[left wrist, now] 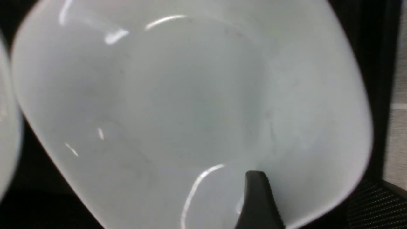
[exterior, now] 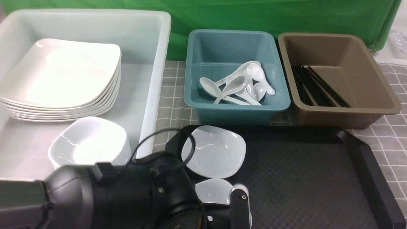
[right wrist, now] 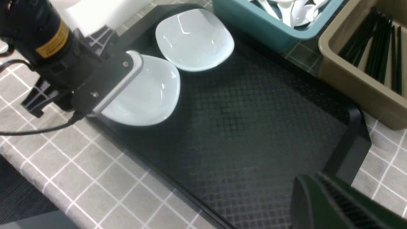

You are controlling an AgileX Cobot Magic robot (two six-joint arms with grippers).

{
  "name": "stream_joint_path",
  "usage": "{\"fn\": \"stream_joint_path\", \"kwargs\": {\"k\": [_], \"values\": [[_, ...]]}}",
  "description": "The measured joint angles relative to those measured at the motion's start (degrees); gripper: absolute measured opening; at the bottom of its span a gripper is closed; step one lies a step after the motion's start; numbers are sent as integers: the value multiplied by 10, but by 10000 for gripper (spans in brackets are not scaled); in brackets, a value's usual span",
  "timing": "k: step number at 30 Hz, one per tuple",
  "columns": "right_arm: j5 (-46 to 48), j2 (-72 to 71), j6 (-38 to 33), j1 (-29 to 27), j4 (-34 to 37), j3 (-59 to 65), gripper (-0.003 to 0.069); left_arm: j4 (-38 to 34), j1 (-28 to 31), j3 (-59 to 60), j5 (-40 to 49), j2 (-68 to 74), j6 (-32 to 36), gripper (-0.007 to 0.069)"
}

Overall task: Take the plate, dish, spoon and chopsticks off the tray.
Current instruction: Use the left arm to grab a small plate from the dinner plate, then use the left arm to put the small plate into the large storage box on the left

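My own left arm (exterior: pixel 111 194) blocks much of the near left of the front view, and its black cable (exterior: pixel 187 140) loops across the far dish (exterior: pixel 216 151). That dish sits on the far left corner of the tray (exterior: pixel 302 178). The near dish (exterior: pixel 214 190) lies just beside it, nearer to me, partly hidden by the left gripper (right wrist: pixel 130 66). One finger (left wrist: pixel 257 197) hangs over the near dish's rim. I see no second finger, so I cannot tell whether the jaws are spread or pinching. The right gripper (right wrist: pixel 305 197) is at the tray's near right, pressed together.

Beyond the tray on the grey checked cloth (exterior: pixel 391 133) stand three containers. The white tub (exterior: pixel 155 63) on the left holds a stack of plates (exterior: pixel 63 76), with a stack of small dishes (exterior: pixel 90 143) in front of it. The teal bin (exterior: pixel 235 111) in the middle holds the spoons (exterior: pixel 238 86), heaped loosely. The brown bin (exterior: pixel 346 114) on the right holds the chopsticks (exterior: pixel 314 86), lying along its left side.
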Motion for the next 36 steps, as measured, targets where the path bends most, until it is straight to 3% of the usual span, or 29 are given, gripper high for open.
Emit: {"fn": "stream_joint_path", "kwargs": {"k": [15, 18, 21, 25, 30, 36], "values": [[0, 0, 0, 0, 0, 0, 45, 21, 0, 2, -66, 39, 4, 365], [0, 0, 0, 0, 0, 0, 45, 20, 0, 2, -77, 40, 4, 315], [0, 0, 0, 0, 0, 0, 50, 6, -11, -2, -92, 35, 26, 150], [0, 0, 0, 0, 0, 0, 53, 0, -37, -3, -83, -1, 49, 55], [0, 0, 0, 0, 0, 0, 53, -16, -63, -5, -46, -58, 31, 23], [-19, -1, 0, 0, 0, 0, 53, 19, -67, -54, 4, -205, -85, 23]]}}
